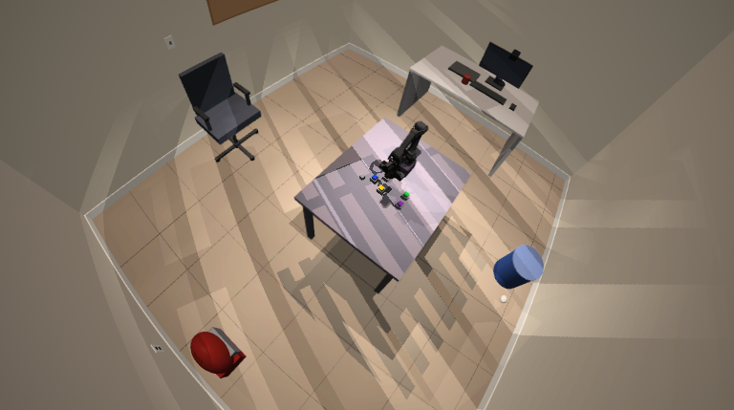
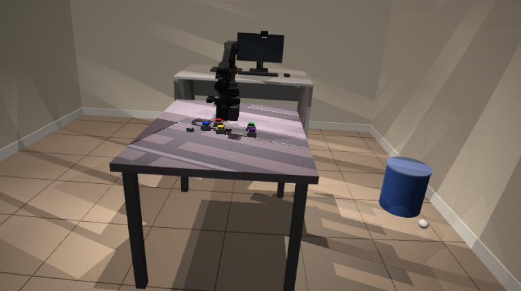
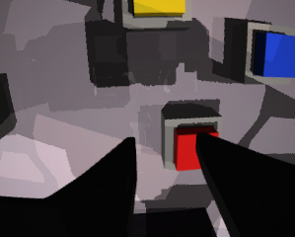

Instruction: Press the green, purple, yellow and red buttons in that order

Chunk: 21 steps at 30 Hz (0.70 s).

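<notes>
Arm bent, jaws part-open, prob. just above red btn.

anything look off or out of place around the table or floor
One oddity: a small white ball lies loose on the floor beside the blue bin. Nothing looks spilled or damaged.

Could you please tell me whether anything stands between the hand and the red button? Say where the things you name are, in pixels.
Nothing visible stands between the hand (image 3: 167, 139) and the red button (image 2: 218, 120) (image 3: 187, 150); the yellow button (image 1: 381, 187) (image 2: 220, 127) (image 3: 159, 6) and blue button (image 1: 374, 178) (image 2: 205, 123) (image 3: 281, 55) lie off to the side.
</notes>
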### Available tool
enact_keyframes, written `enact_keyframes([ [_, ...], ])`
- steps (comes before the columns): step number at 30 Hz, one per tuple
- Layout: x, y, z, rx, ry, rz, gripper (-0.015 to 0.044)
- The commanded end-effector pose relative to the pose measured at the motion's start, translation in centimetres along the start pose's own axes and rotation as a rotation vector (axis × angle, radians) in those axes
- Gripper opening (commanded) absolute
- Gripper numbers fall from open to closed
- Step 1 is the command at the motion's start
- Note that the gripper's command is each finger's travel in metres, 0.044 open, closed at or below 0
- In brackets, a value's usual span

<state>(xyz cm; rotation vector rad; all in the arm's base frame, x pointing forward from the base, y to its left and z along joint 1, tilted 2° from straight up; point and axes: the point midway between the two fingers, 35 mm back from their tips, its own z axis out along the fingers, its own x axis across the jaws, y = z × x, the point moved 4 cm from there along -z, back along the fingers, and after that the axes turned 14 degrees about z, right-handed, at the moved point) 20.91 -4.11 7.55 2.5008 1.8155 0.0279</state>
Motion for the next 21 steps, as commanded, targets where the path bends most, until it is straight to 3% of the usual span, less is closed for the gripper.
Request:
enact_keyframes([
  [1, 4.8, 1.5, -1.2, 0.003, 0.015, -0.014, 0.0256],
  [7, 13.2, 1.5, -3.0, 0.005, 0.033, -0.028, 0.0400],
  [14, 22.1, -2.0, -5.0, 0.011, 0.017, 0.002, 0.0400],
  [21, 22.9, -2.5, -5.2, 0.011, 0.015, 0.005, 0.0400],
])
